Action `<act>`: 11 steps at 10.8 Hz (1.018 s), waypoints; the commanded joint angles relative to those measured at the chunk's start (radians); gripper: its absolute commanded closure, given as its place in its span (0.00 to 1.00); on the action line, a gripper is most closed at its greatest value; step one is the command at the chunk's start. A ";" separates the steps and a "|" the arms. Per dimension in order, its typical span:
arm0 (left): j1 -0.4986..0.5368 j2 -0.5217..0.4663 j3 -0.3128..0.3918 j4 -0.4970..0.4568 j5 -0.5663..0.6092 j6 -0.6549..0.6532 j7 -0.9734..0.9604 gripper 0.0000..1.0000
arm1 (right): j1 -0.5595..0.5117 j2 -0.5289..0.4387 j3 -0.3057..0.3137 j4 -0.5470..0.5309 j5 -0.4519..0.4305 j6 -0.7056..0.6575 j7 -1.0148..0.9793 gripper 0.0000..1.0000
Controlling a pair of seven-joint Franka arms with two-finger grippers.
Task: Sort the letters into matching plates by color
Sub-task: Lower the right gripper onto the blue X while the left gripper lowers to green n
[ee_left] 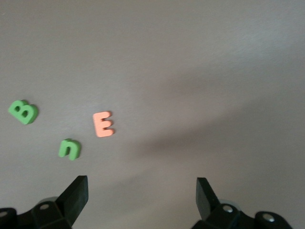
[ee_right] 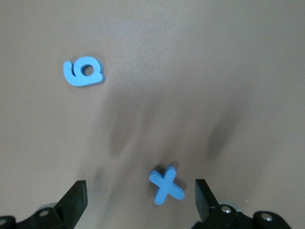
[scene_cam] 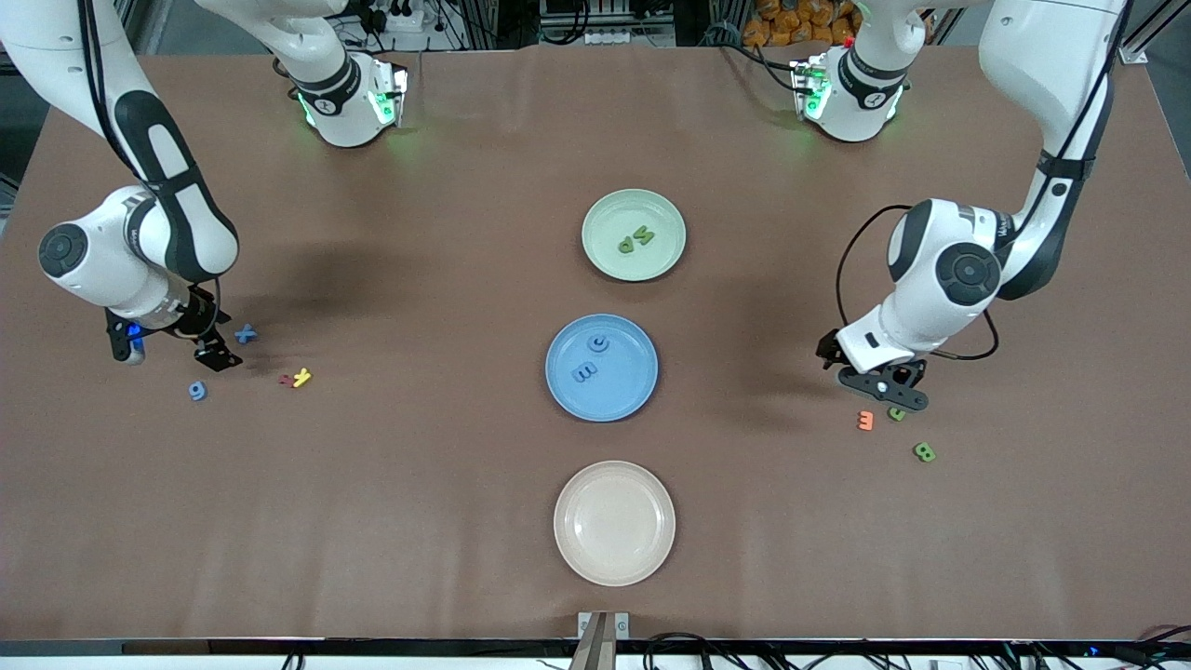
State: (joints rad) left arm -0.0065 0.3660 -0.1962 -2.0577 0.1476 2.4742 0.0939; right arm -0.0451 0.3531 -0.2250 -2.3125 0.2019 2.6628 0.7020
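Observation:
The pale green plate [scene_cam: 609, 216] holds two green letters [scene_cam: 636, 241]. The blue plate [scene_cam: 625, 391], nearer the front camera, holds two blue letters [scene_cam: 593, 359]. At the right arm's end of the table lie a blue X [scene_cam: 246, 333] [ee_right: 167, 184] and a blue 9 [scene_cam: 197, 391] [ee_right: 83, 72]. My right gripper [scene_cam: 172, 355] [ee_right: 140, 193] hangs open low beside the X, which shows between its fingers in the wrist view. At the left arm's end lie a green n [scene_cam: 896, 414] [ee_left: 69, 149] and a green B [scene_cam: 924, 452] [ee_left: 23, 111]. My left gripper [scene_cam: 870, 377] [ee_left: 142, 191] is open and empty, well above the table near the n.
A cream plate [scene_cam: 614, 521] sits empty nearest the front camera, in line with the other two plates. Red and yellow letters [scene_cam: 296, 379] lie near the blue X. An orange E [scene_cam: 865, 421] [ee_left: 103, 124] lies beside the green n.

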 commanded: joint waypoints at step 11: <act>0.045 0.036 0.127 -0.130 -0.010 0.251 0.320 0.00 | -0.041 -0.011 0.019 -0.091 0.019 0.083 -0.116 0.17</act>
State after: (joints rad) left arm 0.0376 0.3673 -0.0685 -2.1961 0.1480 2.6785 0.3900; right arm -0.0678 0.3446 -0.2144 -2.3780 0.2020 2.7038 0.6253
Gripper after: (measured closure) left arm 0.000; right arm 0.167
